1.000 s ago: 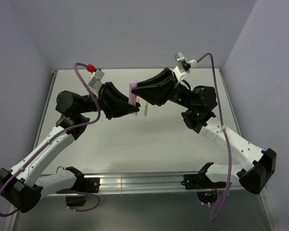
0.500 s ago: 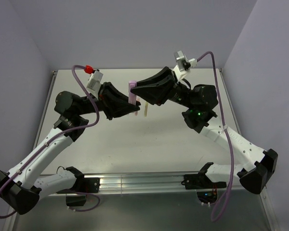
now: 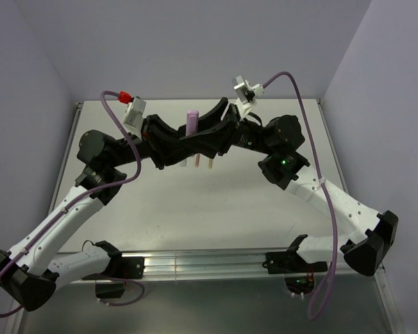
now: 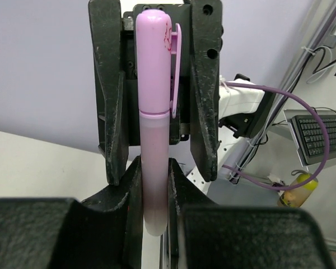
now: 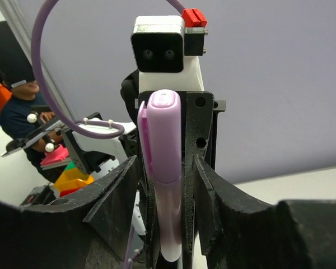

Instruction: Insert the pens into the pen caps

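The slim pink-purple plastic pen (image 4: 154, 140), fitted with a purple plastic clip cap (image 4: 153, 61), is held upright above the white table (image 3: 195, 209), clamped at its pale barrel by the nearly closed left gripper (image 4: 154, 171). The right gripper (image 5: 164, 162) is parted, its fingers (image 4: 204, 95) standing either side of the cap, clear of it.

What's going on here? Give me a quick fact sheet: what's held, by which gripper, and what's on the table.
Held item: purple pen, upright, purple cap fitted
Left gripper: shut on the pen's barrel
Right gripper: open, fingers either side of the cap, gaps showing
On table: three pens, one pale blue-white, one pink and one pale yellow, beneath the grippers
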Action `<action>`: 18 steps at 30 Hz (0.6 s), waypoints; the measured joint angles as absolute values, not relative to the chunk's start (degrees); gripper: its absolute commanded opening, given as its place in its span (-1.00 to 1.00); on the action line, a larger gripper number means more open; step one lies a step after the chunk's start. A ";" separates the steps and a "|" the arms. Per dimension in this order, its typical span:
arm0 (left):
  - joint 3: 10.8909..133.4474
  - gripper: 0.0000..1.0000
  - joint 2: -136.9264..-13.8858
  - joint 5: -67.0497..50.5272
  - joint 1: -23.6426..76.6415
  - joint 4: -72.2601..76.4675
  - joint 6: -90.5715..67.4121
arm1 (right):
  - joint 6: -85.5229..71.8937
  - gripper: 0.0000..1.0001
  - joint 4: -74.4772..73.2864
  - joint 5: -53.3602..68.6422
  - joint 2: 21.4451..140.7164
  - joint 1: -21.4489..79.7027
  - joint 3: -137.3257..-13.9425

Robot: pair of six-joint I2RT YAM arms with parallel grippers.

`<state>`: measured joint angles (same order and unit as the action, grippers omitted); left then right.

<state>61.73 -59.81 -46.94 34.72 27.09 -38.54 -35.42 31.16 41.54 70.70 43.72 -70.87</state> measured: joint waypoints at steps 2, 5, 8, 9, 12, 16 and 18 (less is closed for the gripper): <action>61.73 -0.99 -59.77 -46.30 34.72 26.22 -38.09 | -34.61 0.06 29.98 41.60 70.54 43.51 -71.05; 61.73 -0.99 -59.77 -45.17 34.76 24.73 -37.23 | -33.58 0.12 28.21 41.69 69.80 42.92 -70.70; 61.89 -0.99 -59.68 -43.79 34.83 25.28 -36.62 | -33.36 0.24 26.13 43.18 67.48 41.67 -67.44; 62.15 -0.99 -59.55 -43.22 34.85 25.74 -36.51 | -33.39 0.32 25.17 43.72 66.76 41.39 -65.89; 62.59 -0.99 -58.43 -42.06 34.85 26.92 -36.03 | -33.50 0.39 22.26 45.34 65.45 39.92 -61.30; 62.72 -0.99 -57.19 -41.76 34.85 28.05 -35.97 | -33.69 0.40 18.85 45.56 62.87 35.94 -57.49; 62.41 -0.99 -56.93 -41.69 34.85 28.71 -36.10 | -34.00 0.42 17.93 45.60 60.86 33.26 -57.08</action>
